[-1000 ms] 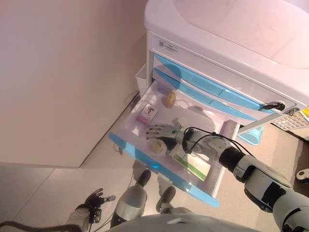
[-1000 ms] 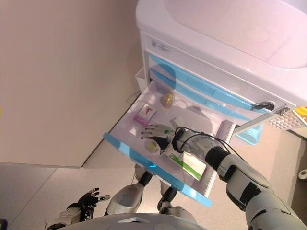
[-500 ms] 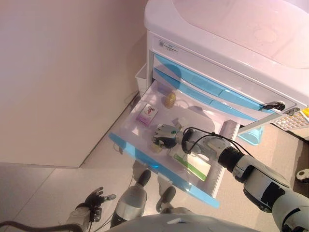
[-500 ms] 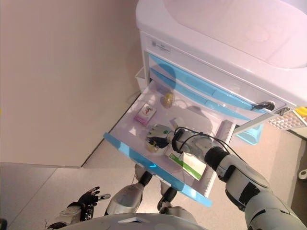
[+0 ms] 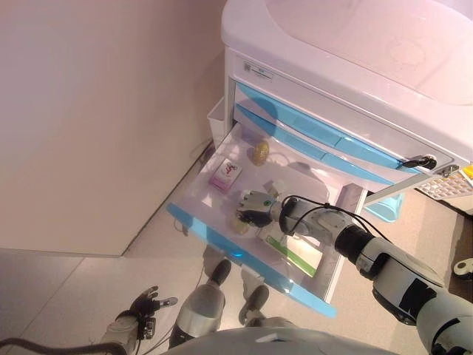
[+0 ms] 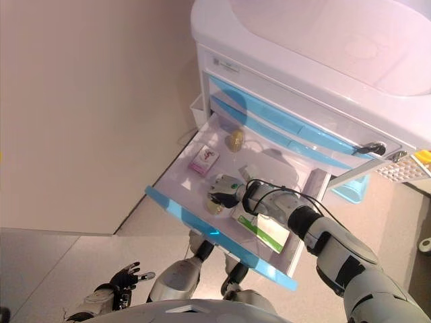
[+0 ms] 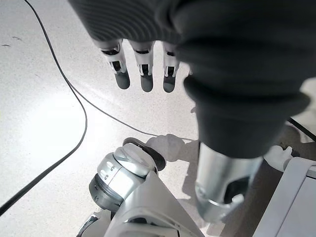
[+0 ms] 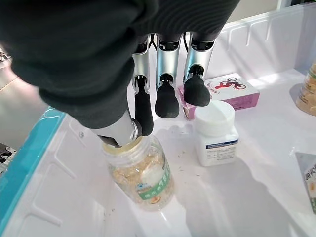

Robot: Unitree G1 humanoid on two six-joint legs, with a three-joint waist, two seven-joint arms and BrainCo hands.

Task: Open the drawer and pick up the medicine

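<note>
In the open blue-fronted drawer [image 5: 222, 238], the right robot hand [image 8: 148, 111] is closed above the clear granule-filled jar [image 8: 143, 175], not round it; open it and grip the jar, then lift straight up.

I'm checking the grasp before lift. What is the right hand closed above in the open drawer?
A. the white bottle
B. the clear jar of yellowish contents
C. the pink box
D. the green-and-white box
B: in the right wrist view the right hand has fingers and thumb over the clear jar, not round it; the white bottle stands apart beside it.
</note>
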